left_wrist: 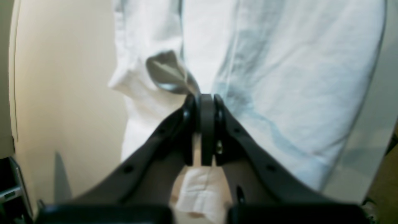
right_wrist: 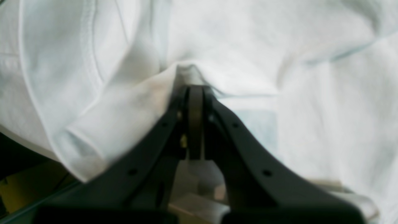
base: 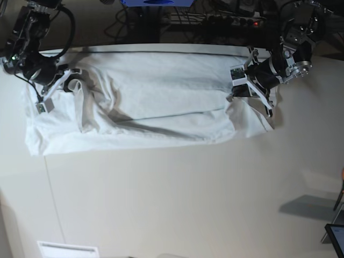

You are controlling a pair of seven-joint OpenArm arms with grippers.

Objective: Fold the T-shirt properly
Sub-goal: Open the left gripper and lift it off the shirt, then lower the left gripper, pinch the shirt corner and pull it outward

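Observation:
The white T-shirt (base: pixel 156 102) lies stretched sideways across the far half of the pale table (base: pixel 177 193), with a long fold raised between the two arms. On the right of the base view, my left gripper (base: pixel 233 97) is shut on a pinch of the T-shirt (left_wrist: pixel 279 77); up close, the left gripper (left_wrist: pixel 205 99) has its jaws together with cloth bunched at the tips. At the left end, my right gripper (base: pixel 74 86) is shut on the cloth too. In its wrist view, the right gripper (right_wrist: pixel 195 89) nips a ridge of the T-shirt (right_wrist: pixel 248 46).
Cables and a power strip (base: pixel 231 19) run behind the table's far edge, beside a blue object (base: pixel 156 2). A white label (base: pixel 67 250) sits at the near edge. A dark stand (base: pixel 336 236) stands off the lower right corner.

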